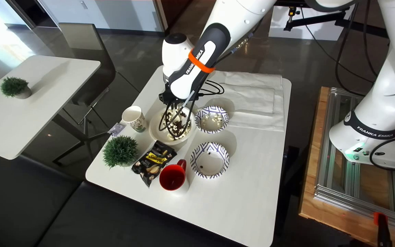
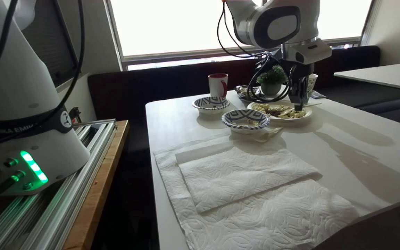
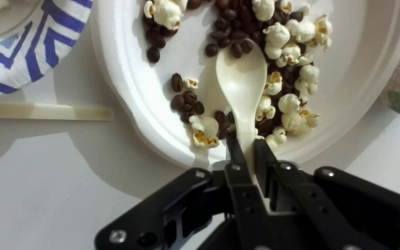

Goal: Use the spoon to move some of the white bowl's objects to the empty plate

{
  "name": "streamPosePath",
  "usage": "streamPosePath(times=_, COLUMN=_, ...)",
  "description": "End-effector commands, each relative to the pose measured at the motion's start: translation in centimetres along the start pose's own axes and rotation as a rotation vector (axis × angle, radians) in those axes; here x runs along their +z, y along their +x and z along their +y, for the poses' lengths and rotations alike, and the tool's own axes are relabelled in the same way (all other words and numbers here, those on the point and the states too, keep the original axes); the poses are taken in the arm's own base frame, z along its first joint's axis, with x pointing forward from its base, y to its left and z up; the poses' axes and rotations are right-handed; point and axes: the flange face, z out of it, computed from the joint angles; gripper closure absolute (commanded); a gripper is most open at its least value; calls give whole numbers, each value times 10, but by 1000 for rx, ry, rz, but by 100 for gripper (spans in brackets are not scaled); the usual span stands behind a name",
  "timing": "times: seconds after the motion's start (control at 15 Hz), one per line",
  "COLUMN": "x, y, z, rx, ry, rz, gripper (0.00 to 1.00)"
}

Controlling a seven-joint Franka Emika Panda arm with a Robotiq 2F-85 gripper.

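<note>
"How do our edges run, left to right?"

"In an exterior view, the left edge of the table slants to lower left, the potted plant and paper cup close inside. Then come the snack bag, white bowl and, near the lower edge, red-lined mug."

"And our pincer?"

"At lower centre of the wrist view, clamped on the handle of our spoon, whose head lies inside the white bowl among popcorn and dark beans."

"What room have we further right?"

"Past the lower patterned bowl and upper patterned bowl, bare table reaches the right edge; paper towels cover its upper right."

"Our count?"

"One plant, cup, bag, white bowl and mug each; two patterned bowls, the lower with two dark bits, the upper with popcorn. A second spoon lies just beside the latter, right of centre in an exterior view. The heaped popcorn and beans we cannot number."
</note>
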Motion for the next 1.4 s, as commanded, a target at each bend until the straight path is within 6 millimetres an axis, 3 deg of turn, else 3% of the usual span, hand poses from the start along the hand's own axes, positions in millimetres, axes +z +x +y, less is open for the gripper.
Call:
streamPosePath(times=0.0, x=-6, y=-5, z=-3, rx=-19, ry=-13, rz=-31, gripper=97)
streamPosePath(times=1.33, x=1, y=-14, z=-6, rx=-95, ry=-14, rz=-66, gripper=97)
